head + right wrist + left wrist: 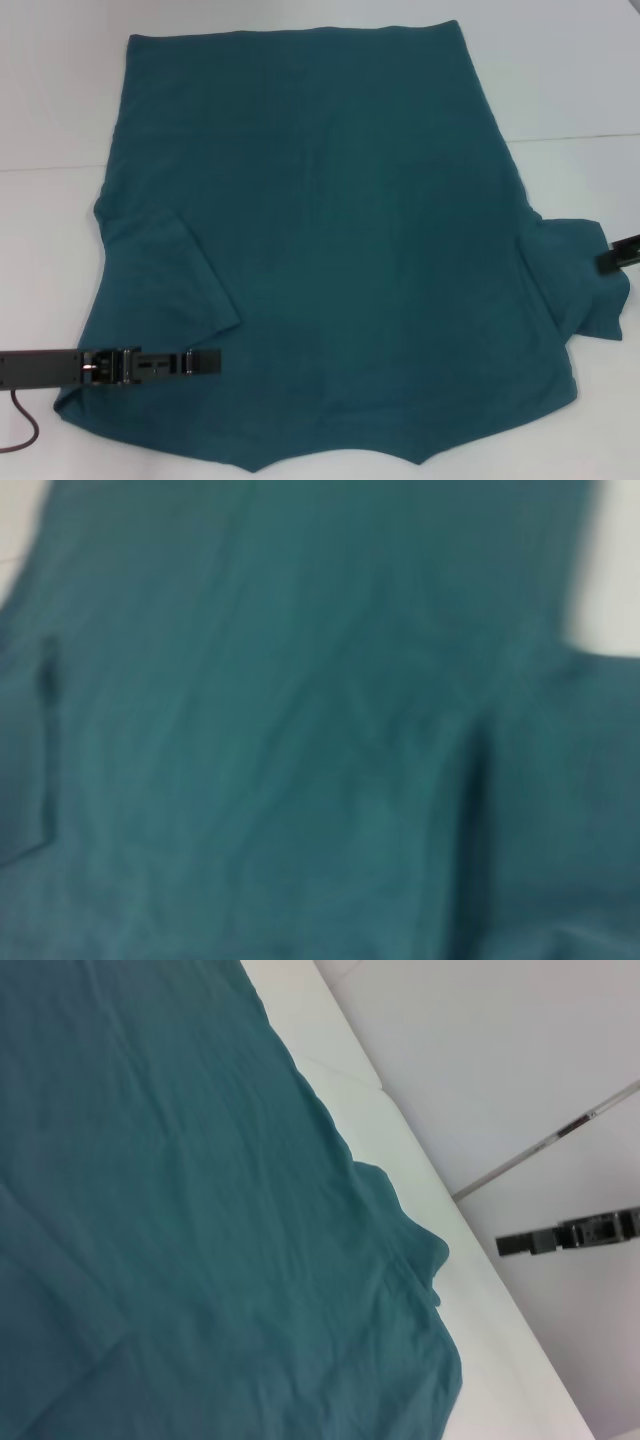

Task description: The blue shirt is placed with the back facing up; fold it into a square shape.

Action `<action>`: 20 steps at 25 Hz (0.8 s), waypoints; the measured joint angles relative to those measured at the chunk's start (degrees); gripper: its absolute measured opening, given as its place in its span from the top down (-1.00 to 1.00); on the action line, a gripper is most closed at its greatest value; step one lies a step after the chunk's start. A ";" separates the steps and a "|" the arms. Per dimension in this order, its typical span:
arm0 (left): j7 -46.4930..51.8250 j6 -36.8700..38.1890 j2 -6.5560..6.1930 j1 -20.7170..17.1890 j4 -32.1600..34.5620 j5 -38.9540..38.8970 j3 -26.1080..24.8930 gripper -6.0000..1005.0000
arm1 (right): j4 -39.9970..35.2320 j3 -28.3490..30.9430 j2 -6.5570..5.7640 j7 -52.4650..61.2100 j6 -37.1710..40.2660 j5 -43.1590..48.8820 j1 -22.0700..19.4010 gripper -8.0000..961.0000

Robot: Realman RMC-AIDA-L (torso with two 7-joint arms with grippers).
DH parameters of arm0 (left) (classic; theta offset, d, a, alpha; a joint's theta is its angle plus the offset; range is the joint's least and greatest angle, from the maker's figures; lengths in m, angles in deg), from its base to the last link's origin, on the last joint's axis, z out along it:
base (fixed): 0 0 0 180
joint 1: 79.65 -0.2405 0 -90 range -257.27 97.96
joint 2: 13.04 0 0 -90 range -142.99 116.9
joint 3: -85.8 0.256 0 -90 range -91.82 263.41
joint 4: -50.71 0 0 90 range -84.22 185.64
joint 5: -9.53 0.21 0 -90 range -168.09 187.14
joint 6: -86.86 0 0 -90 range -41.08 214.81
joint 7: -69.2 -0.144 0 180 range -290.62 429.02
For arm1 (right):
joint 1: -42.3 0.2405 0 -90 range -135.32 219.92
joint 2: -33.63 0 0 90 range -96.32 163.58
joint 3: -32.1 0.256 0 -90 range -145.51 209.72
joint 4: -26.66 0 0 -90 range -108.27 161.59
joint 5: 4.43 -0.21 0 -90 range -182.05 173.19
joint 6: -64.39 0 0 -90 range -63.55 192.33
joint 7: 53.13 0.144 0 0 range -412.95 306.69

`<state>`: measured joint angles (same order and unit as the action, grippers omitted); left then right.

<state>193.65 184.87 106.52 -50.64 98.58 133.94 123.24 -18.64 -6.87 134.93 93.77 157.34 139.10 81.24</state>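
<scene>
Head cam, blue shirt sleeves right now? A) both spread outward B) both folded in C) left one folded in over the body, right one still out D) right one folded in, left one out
C: on the blue shirt the left sleeve lies over the body by the left gripper; the right sleeve sticks out near the right gripper.

Head overhead — wrists close, shirt (330, 240) shared

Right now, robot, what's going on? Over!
Left gripper over shirt's left sleeve. Right gripper at right sleeve edge. Blue shirt flat, left sleeve folded in. Nothing in the way.

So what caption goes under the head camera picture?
Blue shirt spread on a white table, left gripper over its sleeve, right gripper at the other.
</scene>
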 joint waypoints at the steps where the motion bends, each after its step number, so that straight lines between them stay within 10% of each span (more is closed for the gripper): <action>1: 0.03 -0.38 0.05 0.11 -0.11 -0.03 0.05 -0.41 | -0.73 0.42 -0.11 0.90 -0.13 0.57 -0.69 -0.96; 20: 0.43 -2.74 0.58 0.24 -1.16 0.17 0.12 -0.41 | 4.61 1.90 3.58 1.34 -15.70 1.67 -3.09 -0.96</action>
<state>194.08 182.13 107.11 -50.39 97.42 134.11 123.36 -14.03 -4.97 138.51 95.11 141.64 140.77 78.15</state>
